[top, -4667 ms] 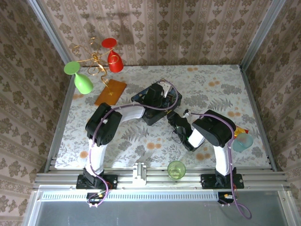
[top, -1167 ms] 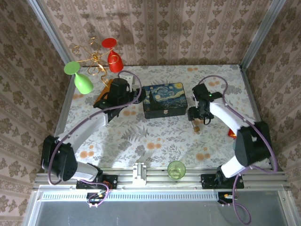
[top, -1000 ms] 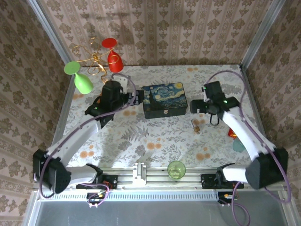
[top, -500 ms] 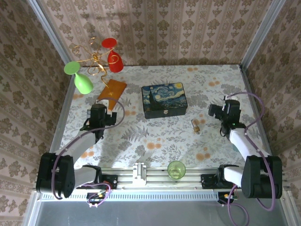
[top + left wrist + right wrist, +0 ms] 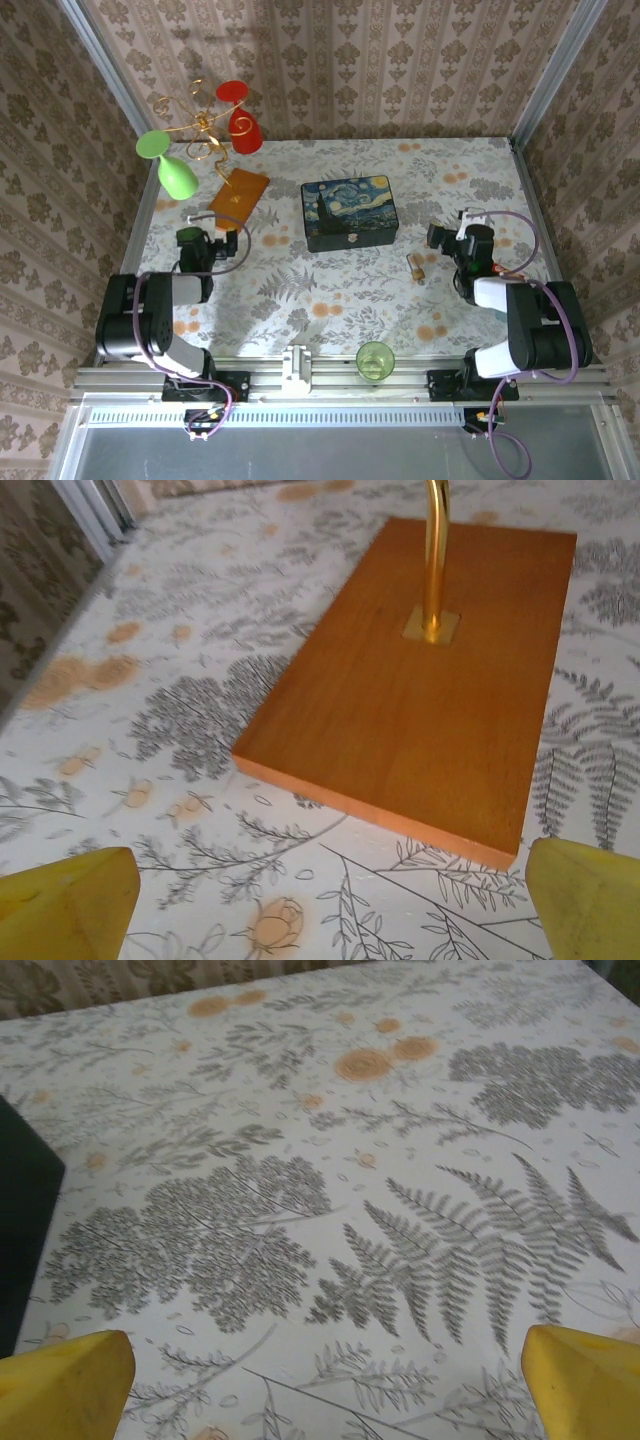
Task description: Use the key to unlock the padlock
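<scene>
While the padlock (image 5: pixel 416 266) lay on the cloth (image 5: pixel 300 290), the left gripper (image 5: pixel 320 905) stood spread wide; the right gripper (image 5: pixel 320 1385) likewise.

From above, the padlock (image 5: pixel 416 266) is a tiny gold speck, too small to tell if the key is in it. In the left wrist view, the top edge cuts off the gold pole (image 5: pixel 435 550). The left gripper (image 5: pixel 320 905) shows just two yellow fingertips (image 5: pixel 70 905), cut off at the bottom corners. In the right wrist view, the left edge cuts off the dark box (image 5: pixel 20 1230), and the right gripper (image 5: pixel 320 1385) is cut to two yellow fingertips (image 5: pixel 65 1385) too.
</scene>
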You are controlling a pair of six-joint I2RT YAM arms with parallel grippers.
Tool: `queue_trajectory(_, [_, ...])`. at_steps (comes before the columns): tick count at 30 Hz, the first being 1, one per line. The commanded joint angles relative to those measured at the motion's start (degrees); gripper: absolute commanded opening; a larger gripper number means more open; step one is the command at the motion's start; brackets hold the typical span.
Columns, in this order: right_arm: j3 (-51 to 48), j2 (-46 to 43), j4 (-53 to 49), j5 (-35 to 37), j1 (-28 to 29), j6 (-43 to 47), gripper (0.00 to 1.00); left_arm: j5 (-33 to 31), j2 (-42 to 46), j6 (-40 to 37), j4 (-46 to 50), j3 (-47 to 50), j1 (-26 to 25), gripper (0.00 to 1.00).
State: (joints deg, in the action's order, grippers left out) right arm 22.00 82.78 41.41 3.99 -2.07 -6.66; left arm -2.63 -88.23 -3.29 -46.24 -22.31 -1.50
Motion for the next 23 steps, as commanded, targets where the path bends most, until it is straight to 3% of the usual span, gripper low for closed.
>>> queue_trajectory(1, [1.08, 5.33, 9.73, -1.89, 1.65, 3.48, 1.0, 2.57, -0.94, -1.28, -9.3, 1.3, 0.12, 1.0])
queue_trajectory(3, [1.91, 4.47, 5.49, -0.76, 2.64, 4.4, 1.0, 1.4, -0.51, -1.47, -6.24, 0.25, -0.68, 1.0])
queue_trajectory(23, [1.67, 4.89, 6.87, -1.03, 2.95, 4.91, 1.0, 1.37, -1.02, -0.56, -6.3, -0.2, 0.49, 1.0])
